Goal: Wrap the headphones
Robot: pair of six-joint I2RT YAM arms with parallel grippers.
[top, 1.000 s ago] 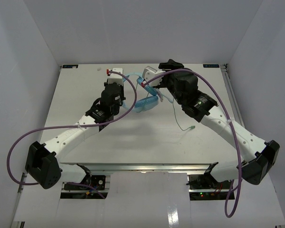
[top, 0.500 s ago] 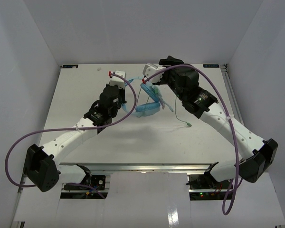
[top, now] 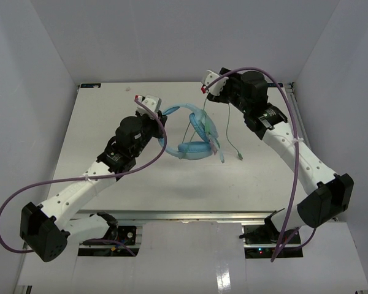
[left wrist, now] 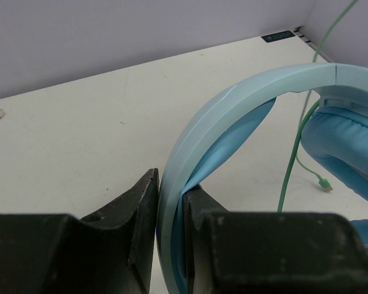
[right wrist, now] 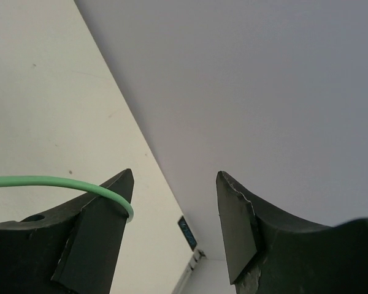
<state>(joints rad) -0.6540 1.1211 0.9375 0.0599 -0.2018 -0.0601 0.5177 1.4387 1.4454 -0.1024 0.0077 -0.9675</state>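
Gripping the headphones (top: 193, 133) by the headband (left wrist: 245, 101) with the left tool (left wrist: 170, 187), clenched tight on both faces of the band. Holding them over the far middle of the surface (top: 98, 128), headband arching toward the left arm, earcups (top: 194, 150) on the nearer, right-hand side. Cannot tell whether touching the surface or lifted off it.

Versus half a second ago: turned, so the headband now shows as a wide open arc from the top view instead of a tight bundle. Left arm stretched out further too.

Right tool (right wrist: 175, 184) released, fingers wide apart, with the pale-green cord (right wrist: 55, 181) draped over one fingertip only, not pinched. Shifted only a little since the earlier frame, still just beyond the headphones over the far part of the surface, slightly right of the middle. Cord strung from there down past the earcups to the plug end (top: 240, 158), right of the headphones, roughly the same spot as before.

Also purple cables (top: 24, 196) looping off both arms.
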